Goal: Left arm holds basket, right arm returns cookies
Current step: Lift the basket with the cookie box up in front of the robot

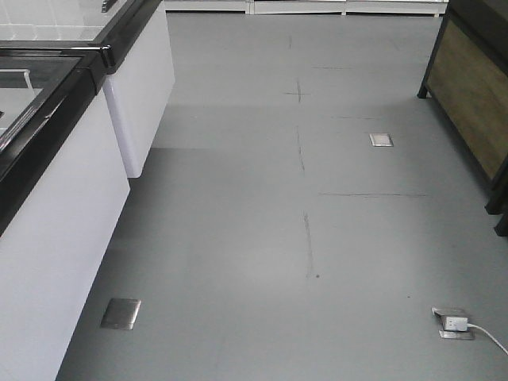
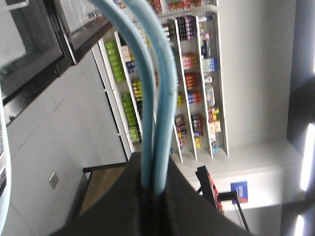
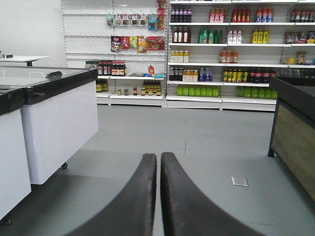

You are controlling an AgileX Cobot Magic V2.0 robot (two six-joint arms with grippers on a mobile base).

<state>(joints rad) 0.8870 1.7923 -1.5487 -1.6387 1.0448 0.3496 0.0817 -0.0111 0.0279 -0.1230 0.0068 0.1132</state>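
Left wrist view: left gripper [image 2: 153, 196], jaws clamped on the basket [image 2: 162, 93] by both arched light blue handles, held side by side and rising out of the grip. Right wrist view: right gripper [image 3: 158, 196], jaws all but together, only a thin slit between, pointing over grey floor [image 3: 211, 142] toward stocked shelves [image 3: 221, 49].

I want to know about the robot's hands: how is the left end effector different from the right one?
The left end effector grips the light blue basket handles; the right end effector holds nothing. The left sees the shelves sideways; the right sees them level. Both are dark and shut.
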